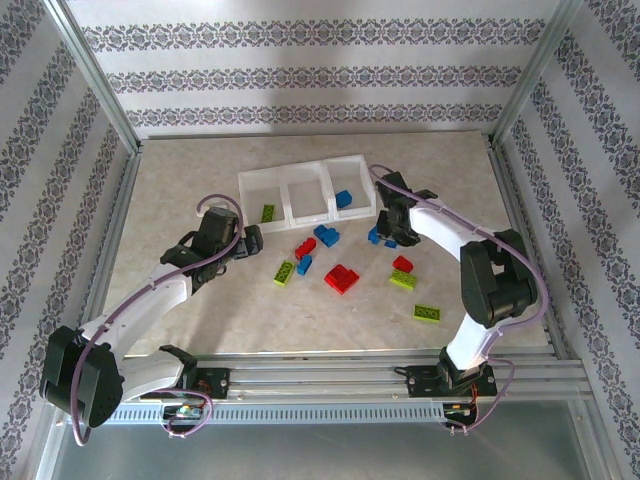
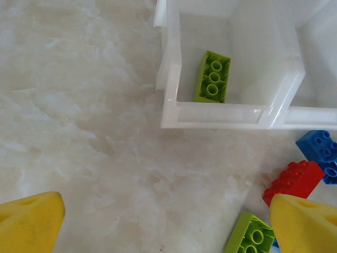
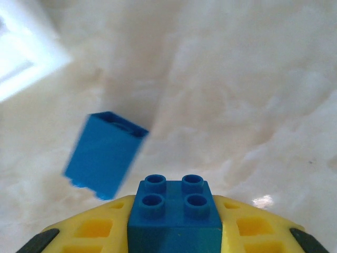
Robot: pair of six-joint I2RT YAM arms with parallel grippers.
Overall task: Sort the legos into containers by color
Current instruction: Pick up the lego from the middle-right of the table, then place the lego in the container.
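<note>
Right wrist: right gripper (image 3: 175,227) clamped on square four-stud blue brick (image 3: 175,203); hollow blue block (image 3: 105,155) tipped over at its 10 o'clock on glossy marbled table (image 3: 237,79). Elsewhere, left gripper (image 2: 168,224) wide apart; lime brick (image 2: 213,77) in translucent tray (image 2: 221,113) at 12 o'clock.

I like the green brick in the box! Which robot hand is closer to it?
Left. The left gripper hovers open just in front of the leftmost bin holding the green brick. The right gripper is by the rightmost bin, shut on a blue brick.
</note>
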